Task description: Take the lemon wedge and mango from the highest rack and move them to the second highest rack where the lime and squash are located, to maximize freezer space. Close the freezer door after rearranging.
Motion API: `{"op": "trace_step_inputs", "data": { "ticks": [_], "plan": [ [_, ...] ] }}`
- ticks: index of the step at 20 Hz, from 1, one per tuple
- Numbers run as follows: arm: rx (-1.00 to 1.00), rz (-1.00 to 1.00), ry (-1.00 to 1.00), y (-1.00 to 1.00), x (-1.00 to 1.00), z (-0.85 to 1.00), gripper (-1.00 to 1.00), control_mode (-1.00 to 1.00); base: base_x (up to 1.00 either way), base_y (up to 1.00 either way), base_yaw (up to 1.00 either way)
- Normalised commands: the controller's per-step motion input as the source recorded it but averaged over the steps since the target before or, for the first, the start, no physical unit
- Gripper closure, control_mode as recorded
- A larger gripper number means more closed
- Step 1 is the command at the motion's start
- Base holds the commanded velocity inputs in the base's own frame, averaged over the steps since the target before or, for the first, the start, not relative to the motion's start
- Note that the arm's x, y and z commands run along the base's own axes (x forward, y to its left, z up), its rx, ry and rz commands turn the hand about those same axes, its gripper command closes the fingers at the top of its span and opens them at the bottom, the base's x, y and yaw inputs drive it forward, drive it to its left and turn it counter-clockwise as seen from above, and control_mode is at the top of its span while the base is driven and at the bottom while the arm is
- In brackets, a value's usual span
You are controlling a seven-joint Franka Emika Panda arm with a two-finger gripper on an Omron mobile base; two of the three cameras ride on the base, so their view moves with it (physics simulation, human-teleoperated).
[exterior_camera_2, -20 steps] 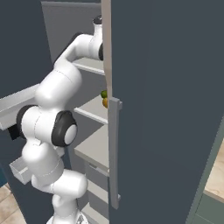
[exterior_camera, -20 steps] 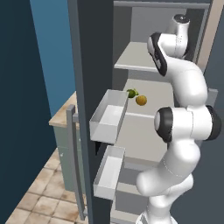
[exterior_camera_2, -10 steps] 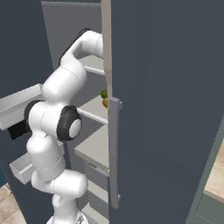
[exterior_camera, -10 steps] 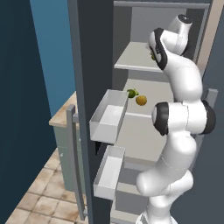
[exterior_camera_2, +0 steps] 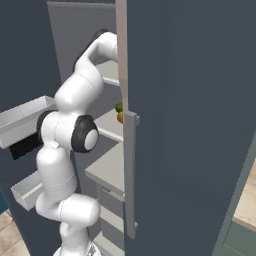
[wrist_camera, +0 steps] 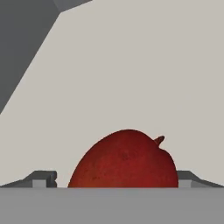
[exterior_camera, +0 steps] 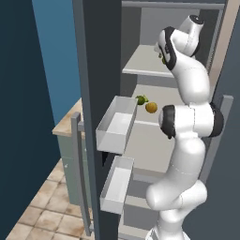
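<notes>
The mango (wrist_camera: pixel 124 159) lies on the highest rack (wrist_camera: pixel 144 70) at the six o'clock position of the hand view, directly between the two fingers (wrist_camera: pixel 43 178), which stand fully released, one at either flank and only the right one visibly meeting the fruit's edge. Its stem nub points toward one o'clock. In the left base view the arm reaches into the freezer at the level of the highest rack (exterior_camera: pixel 143 61), with a green-yellow fleck at its wrist that cannot be identified with certainty. The second highest rack (exterior_camera: pixel 140 136) lies below, carrying the lime (exterior_camera: pixel 140 100) and, just beside it at four o'clock, the squash (exterior_camera: pixel 151 107). The freezer door (exterior_camera: pixel 91 84) stands open, its white bins projecting inward. Assessment: the mango is the bulkiest piece, rounded, firm and smooth-skinned, so it is likely to roll or slip under an off-centre squeeze. Hold should be taken across its widest girth, fingers level with its middle, with moderate pressure only. The grasp is not yet made.
</notes>
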Motion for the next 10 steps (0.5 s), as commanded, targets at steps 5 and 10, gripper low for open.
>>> {"op": "trace_step_inputs", "data": {
  "ticks": [5,10],
  "plan": [
    [0.0,0.05,0.0,0.03,0.19,-0.41,1.0,-1.0,0.0,0.0,0.0],
    [-0.05,0.01,-0.03,0.01,-0.05,-0.35,1.0,-1.0,0.0,0.0,0.0]
  ]
}}
